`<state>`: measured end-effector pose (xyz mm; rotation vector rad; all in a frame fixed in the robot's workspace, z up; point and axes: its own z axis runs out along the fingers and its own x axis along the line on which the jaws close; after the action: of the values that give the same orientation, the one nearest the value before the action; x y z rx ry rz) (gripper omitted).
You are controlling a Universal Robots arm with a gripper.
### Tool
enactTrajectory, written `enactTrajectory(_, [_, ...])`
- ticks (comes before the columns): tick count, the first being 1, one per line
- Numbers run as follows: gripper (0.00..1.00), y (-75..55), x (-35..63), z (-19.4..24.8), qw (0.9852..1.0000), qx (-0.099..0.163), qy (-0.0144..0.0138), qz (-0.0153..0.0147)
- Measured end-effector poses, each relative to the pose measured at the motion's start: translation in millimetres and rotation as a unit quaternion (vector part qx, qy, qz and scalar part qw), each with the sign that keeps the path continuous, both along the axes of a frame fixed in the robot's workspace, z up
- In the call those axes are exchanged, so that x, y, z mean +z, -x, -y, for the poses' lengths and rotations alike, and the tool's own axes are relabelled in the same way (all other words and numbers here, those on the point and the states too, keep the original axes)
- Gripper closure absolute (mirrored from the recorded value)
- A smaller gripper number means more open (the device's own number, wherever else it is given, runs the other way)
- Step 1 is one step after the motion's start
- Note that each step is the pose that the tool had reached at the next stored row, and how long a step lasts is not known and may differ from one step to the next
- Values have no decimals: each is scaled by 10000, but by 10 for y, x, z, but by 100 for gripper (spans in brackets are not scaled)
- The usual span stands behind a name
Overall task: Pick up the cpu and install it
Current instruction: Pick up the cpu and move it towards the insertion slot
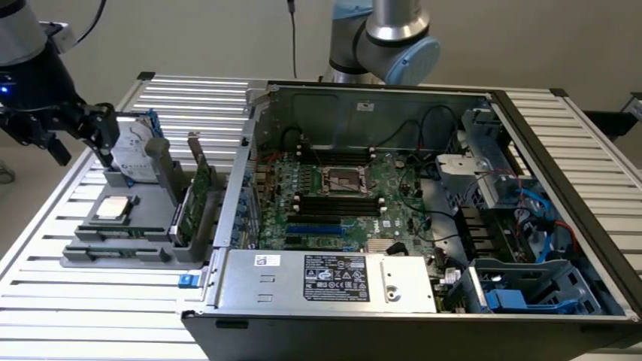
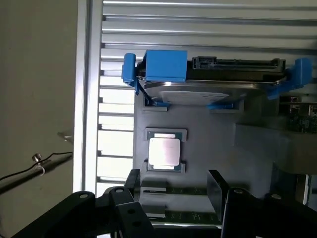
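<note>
- The cpu?
- Small silver square, green rim, flat in the grey tray on the desk, beside the case.
- The hand?
- Fingers spread wide, empty, above the tray. Its arm is cut off.

A slatted aluminium table stands before a plain beige wall; beside the table lies bare greyish floor.
</note>
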<state>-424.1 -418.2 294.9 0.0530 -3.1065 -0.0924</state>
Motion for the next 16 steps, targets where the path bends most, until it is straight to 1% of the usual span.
enactTrajectory(6, [35, 2, -109, 11, 10000, 58, 0, 0])
enactTrajectory(14, [35, 5, -255, 15, 10000, 60, 0, 0])
enactTrajectory(16, [33, 6, -291, 16, 10000, 60, 0, 1])
